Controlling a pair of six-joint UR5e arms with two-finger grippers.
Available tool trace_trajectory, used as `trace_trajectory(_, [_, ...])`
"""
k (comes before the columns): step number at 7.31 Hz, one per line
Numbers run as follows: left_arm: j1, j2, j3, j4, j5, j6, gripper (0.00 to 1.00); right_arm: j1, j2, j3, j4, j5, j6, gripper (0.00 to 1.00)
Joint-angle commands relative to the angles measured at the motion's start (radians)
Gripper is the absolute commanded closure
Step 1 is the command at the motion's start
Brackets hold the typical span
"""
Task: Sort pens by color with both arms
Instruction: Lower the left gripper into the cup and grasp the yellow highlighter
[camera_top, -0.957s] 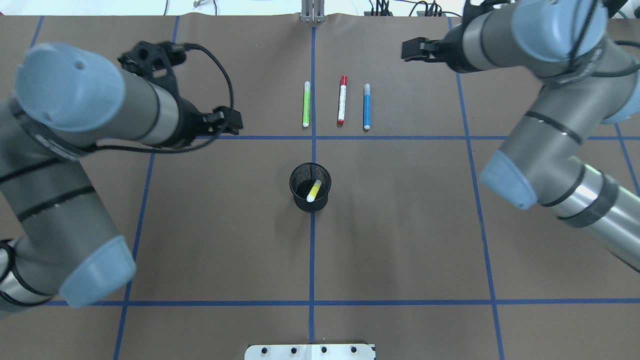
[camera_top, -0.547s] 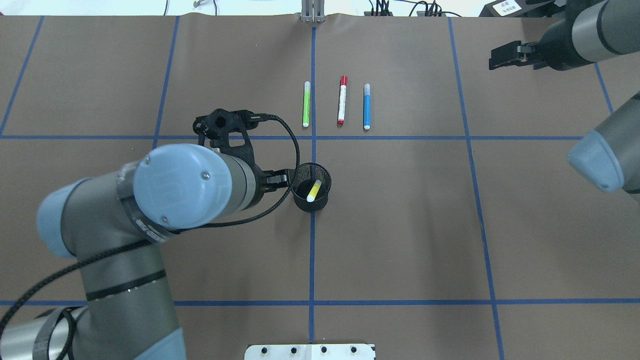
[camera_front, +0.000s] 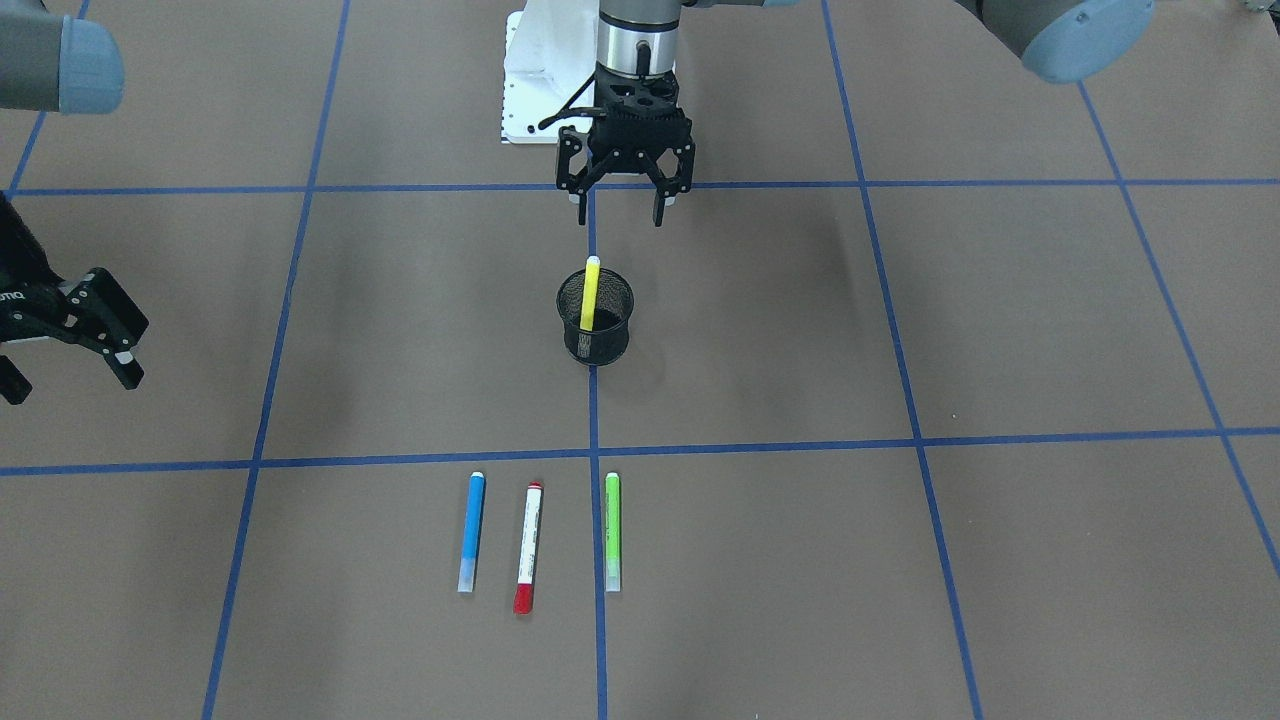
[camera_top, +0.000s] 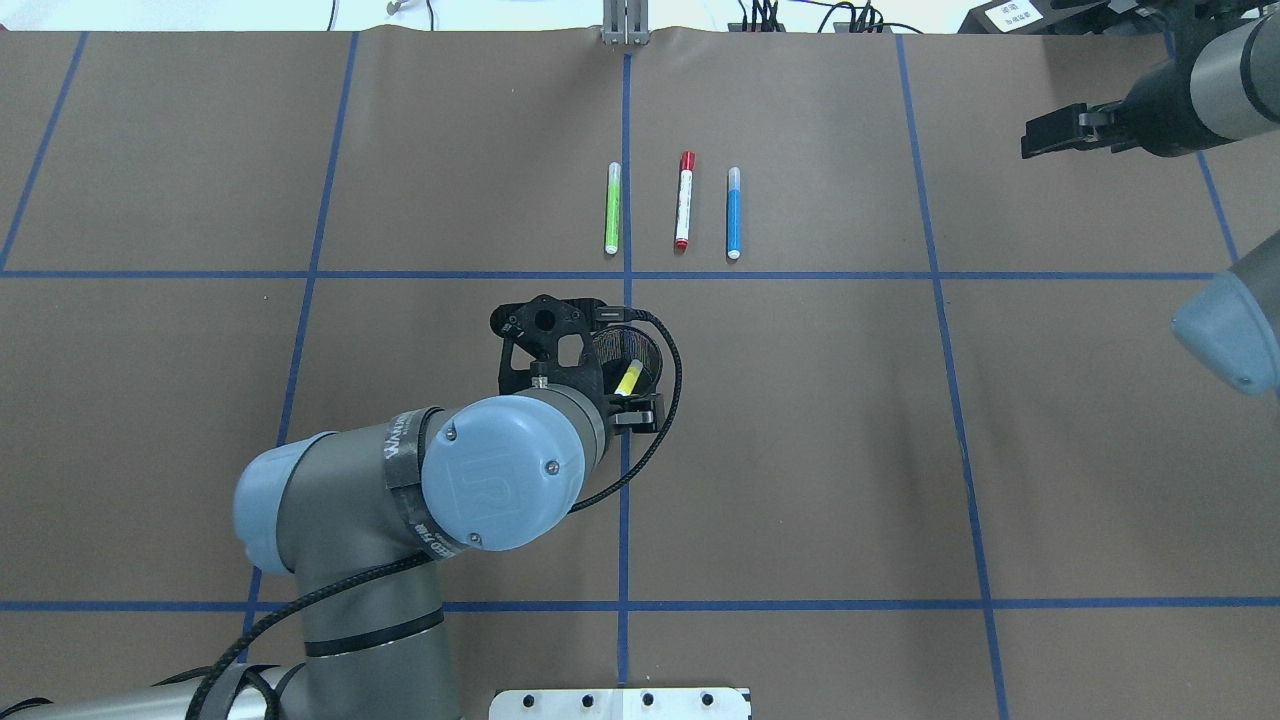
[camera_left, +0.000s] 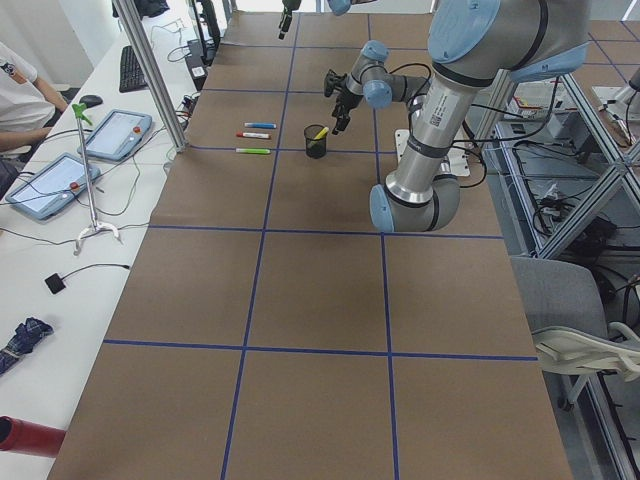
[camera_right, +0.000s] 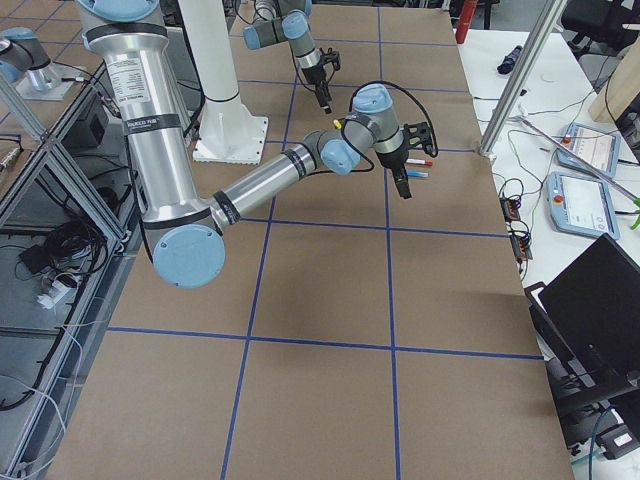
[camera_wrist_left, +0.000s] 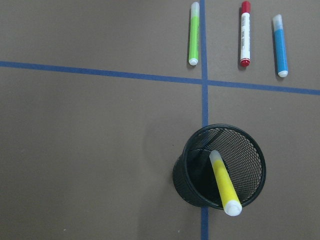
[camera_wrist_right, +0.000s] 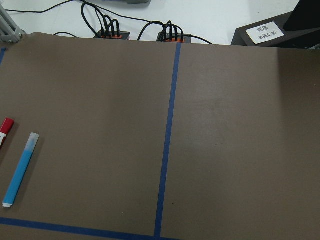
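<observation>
Found left gripper (camera_front: 620, 212) hanging over the robot-side rim of a black mesh cup (camera_front: 597, 340), fingers spread wide, gripping nothing. Located yellow pen (camera_front: 590, 296) inside that cup, leaning, pale upper end poking above the rim toward the robot, below the spread fingers and apart from them in the front-facing view. Noted the cup standing on the centre blue tape line (camera_front: 594, 420).

Logged three further pens lying flat beyond the cup on the operators' side, parallel and apart from one another:
- green pen (camera_front: 612, 530) just beside the centre line
- white pen with red cap (camera_front: 528, 547) in the middle
- blue pen (camera_front: 471, 532) on the robot's right

Observed, in the overhead view, the left arm (camera_top: 500, 480) and its black camera bracket (camera_top: 545, 335) covering the gripper and the near part of the cup. Could make out there only the far rim and a short length of yellow pen.

Found right gripper (camera_front: 70, 385) far out toward the robot's right, above the brown table cover (camera_front: 900, 560), fingers apart and empty, well apart from every pen.

Recorded around the work area:
- white base plate (camera_front: 530, 90) behind the left gripper
- power strips (camera_wrist_right: 112, 35) with cables at the table's far edge
- tablets (camera_left: 115, 132) on a side table, with a seated operator (camera_left: 20, 95) near them
</observation>
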Motion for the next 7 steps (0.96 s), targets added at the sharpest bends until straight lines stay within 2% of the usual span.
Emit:
trace_trajectory(1, [0.002, -0.007, 0.075, -0.112, 0.033, 0.001, 0.14, -0.001, -0.002, -0.005, 0.000, -0.002, 0.000, 0.00])
trace_trajectory(3, [0.002, -0.009, 0.082, -0.114, 0.034, 0.003, 0.28, -0.001, -0.003, -0.006, 0.000, -0.002, -0.001, 0.00])
trace_trajectory(6, [0.002, -0.019, 0.104, -0.115, 0.034, 0.003, 0.37, 0.002, -0.028, -0.006, -0.001, -0.002, -0.058, 0.00])
trace_trajectory(7, [0.002, -0.027, 0.110, -0.115, 0.034, 0.003, 0.48, 0.004, -0.031, -0.006, 0.000, -0.002, -0.061, 0.00])
